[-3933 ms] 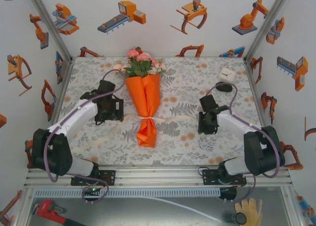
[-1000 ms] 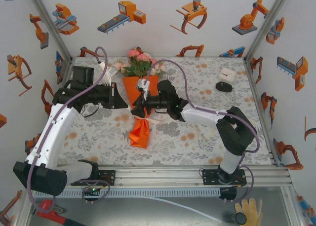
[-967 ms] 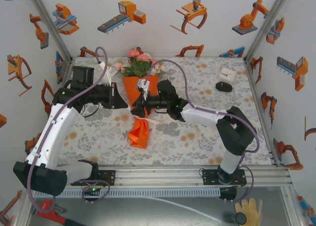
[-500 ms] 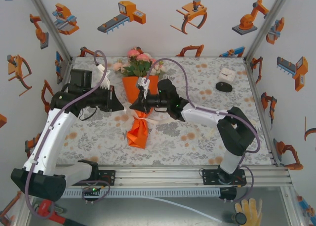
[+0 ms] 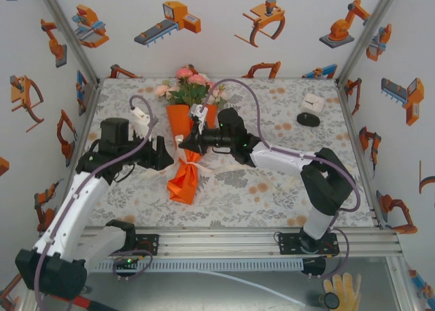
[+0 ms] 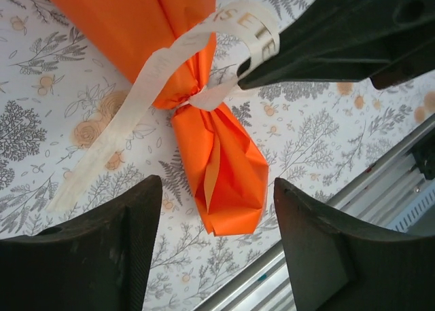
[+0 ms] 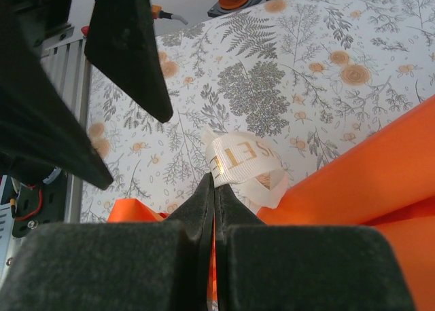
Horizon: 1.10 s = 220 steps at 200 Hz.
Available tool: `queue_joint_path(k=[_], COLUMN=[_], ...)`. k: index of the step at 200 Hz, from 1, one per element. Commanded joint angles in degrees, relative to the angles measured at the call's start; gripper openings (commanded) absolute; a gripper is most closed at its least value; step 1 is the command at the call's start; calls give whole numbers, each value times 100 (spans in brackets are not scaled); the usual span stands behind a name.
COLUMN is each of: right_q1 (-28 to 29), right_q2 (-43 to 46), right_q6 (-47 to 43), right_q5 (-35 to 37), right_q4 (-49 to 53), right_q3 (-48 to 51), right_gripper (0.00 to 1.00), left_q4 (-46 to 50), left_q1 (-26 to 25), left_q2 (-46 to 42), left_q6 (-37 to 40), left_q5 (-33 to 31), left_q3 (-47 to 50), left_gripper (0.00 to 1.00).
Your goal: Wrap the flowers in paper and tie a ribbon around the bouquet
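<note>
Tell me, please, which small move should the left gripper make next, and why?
Probably move the open left gripper across to the loop of the narrow sheer cream-white ribbon and close to take it over: the right gripper pinches its loop beside the orange paper bouquet waist.

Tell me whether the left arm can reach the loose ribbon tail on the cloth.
Probably yes. The left tool stands open near the ribbon, whose tail lies free on the cloth beside the bouquet; the right tool pinches its loop instead.
</note>
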<state>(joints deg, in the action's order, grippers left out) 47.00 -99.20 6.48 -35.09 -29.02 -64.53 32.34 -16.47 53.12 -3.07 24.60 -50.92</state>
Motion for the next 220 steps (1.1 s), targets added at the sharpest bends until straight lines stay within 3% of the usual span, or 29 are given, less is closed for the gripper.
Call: queue_joint_path(k=[1,25,44,71,90,111,134,149,184,220], right_q1=[-16,-16,-16,-16,-15,-13,-16,-16,-16,-18], right_q2=[103,66,41,41,37,14,-67,-98,-121,-152], right_q6=[126,100,99,107,97,126,148,173,222,224], right_q5=[-29,-173,-431,-480,-455,-516,-637,-672,-754,-873], right_q4=[-358,-360,-359,-353,-355,-350,-339,-342,-325,-315], right_q3=[-125,-165,-188,-187,-178,-209,-285,-319,-354,-384], right_gripper=[0,0,0,0,0,0,0,0,0,0], left_q4=[-1175,-1796,-1962,-1483,-1777,-1760,-1254,-905,-250,-694], left_q1=[36,52,130,302,280,291,326,443,467,493], left_q2=[-378,-359,-176,755,771,619,965,1169,1602,1849], left_q6=[-740,-1299,-1207,-1769,-2103,-1354,158,612,1887,2020], left_q5=[-269,-63,162,702,821,654,1815,2397,2312,2626], left_q3=[299,454,280,-662,-625,-511,-805,-1043,-1162,-981], left_gripper=[66,70,79,78,73,69,66,66,66,62])
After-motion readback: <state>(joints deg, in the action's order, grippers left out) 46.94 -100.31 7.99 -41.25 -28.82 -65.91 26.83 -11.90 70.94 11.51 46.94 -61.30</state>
